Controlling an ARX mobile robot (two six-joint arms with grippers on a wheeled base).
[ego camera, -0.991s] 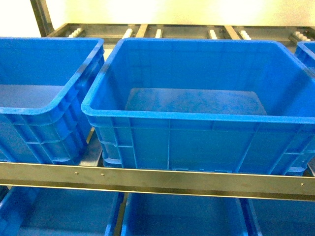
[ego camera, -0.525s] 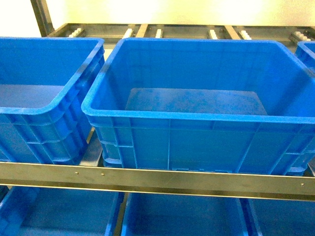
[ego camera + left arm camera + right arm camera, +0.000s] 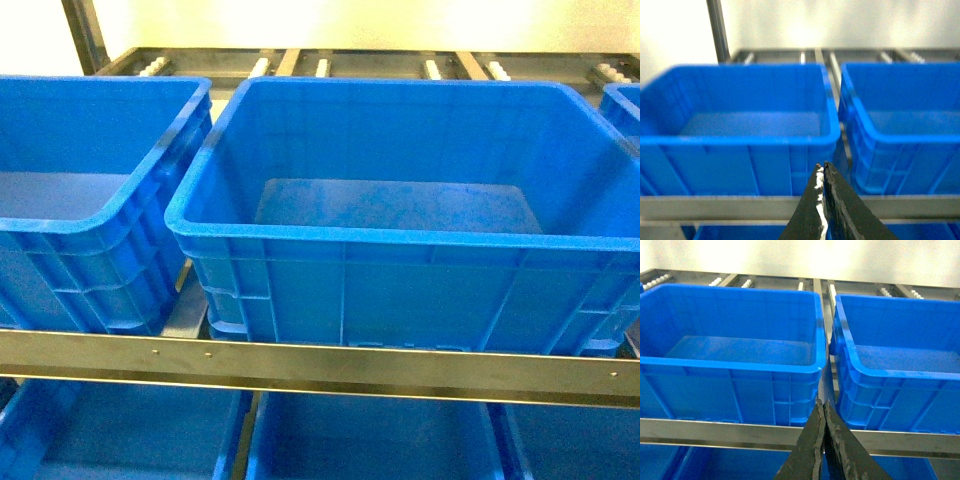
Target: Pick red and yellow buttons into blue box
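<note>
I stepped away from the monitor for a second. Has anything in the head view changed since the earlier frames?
Nothing visibly changed. The blue box sits in the same spot on the metal shelf rail, no buttons inside it, and the neighbouring crate has not shifted. No arm enters the head view.

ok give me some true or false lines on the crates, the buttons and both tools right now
1. The middle blue box holds a red button. False: its floor is bare, and no button shows in any view.
2. The left tool is shut with nothing between its fingers. True.
3. The right tool grips a yellow button. False: it is shut and empty.
4. The boxes sit on a metal rack with more blue crates below. True.
5. Both tools are inside the middle box. False: neither shows in the head view.
</note>
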